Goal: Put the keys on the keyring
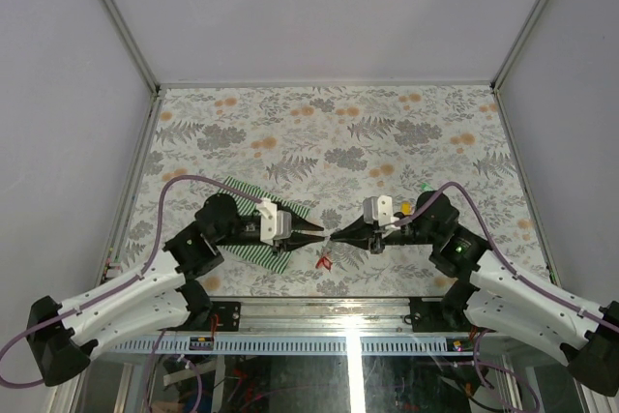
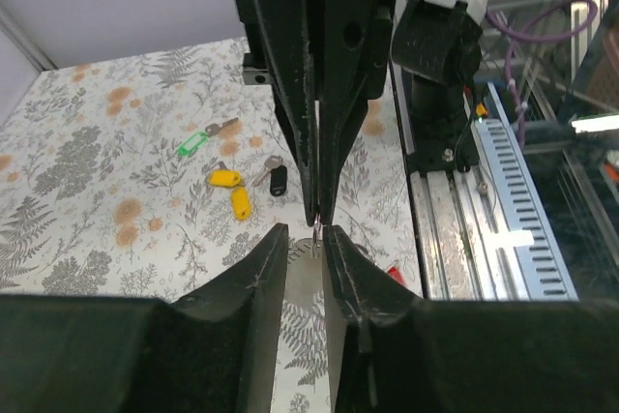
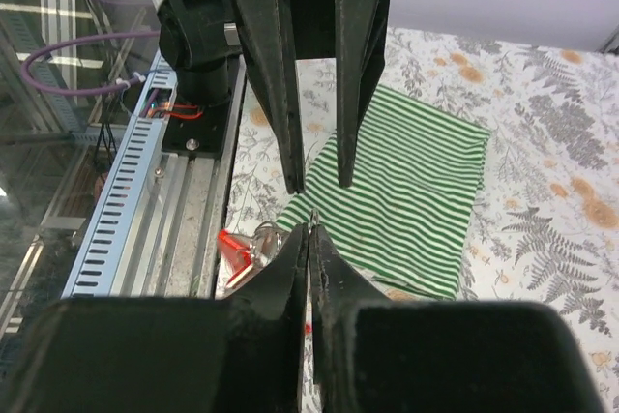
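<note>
The right gripper (image 3: 309, 231) and the left gripper (image 3: 320, 184) are set tip to tip above the near edge of the tabletop (image 1: 290, 123), about midway along it. The right gripper is pressed fully together. A thin glint of metal is seen at its tips, where the keyring is pinched. The left gripper's jaws are held slightly apart, and nothing is clearly clamped between them.

The keyring (image 3: 263, 236), with its red tag (image 3: 235, 250), is seen hanging above the tabletop from the right gripper's tips, close to the near edge and beside the striped cloth (image 3: 406, 181). The keys (image 2: 224, 178), with yellow, green and dark heads, are seen in a loose cluster towards the right edge, well apart from the ring.

No key is threaded yet, so the task is judged barely begun. With the tips so close, a collision is the likely fault. If the ring is being passed, it could be dropped through a mistimed release. The ring could also fall over the near edge.
</note>
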